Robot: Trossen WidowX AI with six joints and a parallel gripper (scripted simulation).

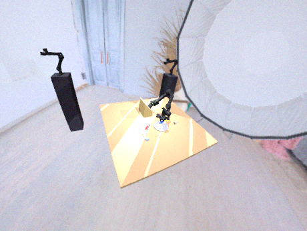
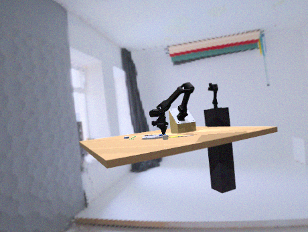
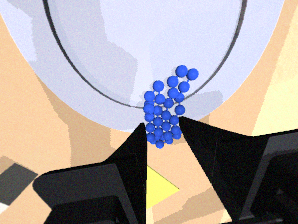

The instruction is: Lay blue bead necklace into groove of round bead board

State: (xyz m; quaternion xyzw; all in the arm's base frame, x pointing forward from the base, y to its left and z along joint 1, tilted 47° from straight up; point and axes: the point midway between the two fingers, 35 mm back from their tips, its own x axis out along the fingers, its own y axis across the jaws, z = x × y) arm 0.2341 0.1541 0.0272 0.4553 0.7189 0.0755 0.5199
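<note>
The blue bead necklace (image 3: 165, 115) (image 1: 161, 122) is bunched in a small heap over the near rim of the round bead board. The pale board (image 3: 30, 45) (image 1: 161, 129) (image 2: 147, 137) lies flat on the table, its dark curved groove line (image 3: 68, 58) showing in the wrist view. My gripper (image 3: 161, 123) (image 1: 161, 121) (image 2: 163, 134) is low at the board's edge, its two fingertips closed against both sides of the lower part of the heap. The upper beads lie loose beyond the fingertips, over the groove line and the board's inner face.
A slant-topped box (image 1: 145, 108) (image 2: 182, 128) stands behind the board. A small grey block (image 1: 175, 123) (image 2: 165, 137) is beside the board. A red piece (image 1: 147, 127) and a blue piece (image 1: 147, 139) (image 2: 126, 137) lie on the table. A yellow shape (image 3: 161, 188) lies below the fingers.
</note>
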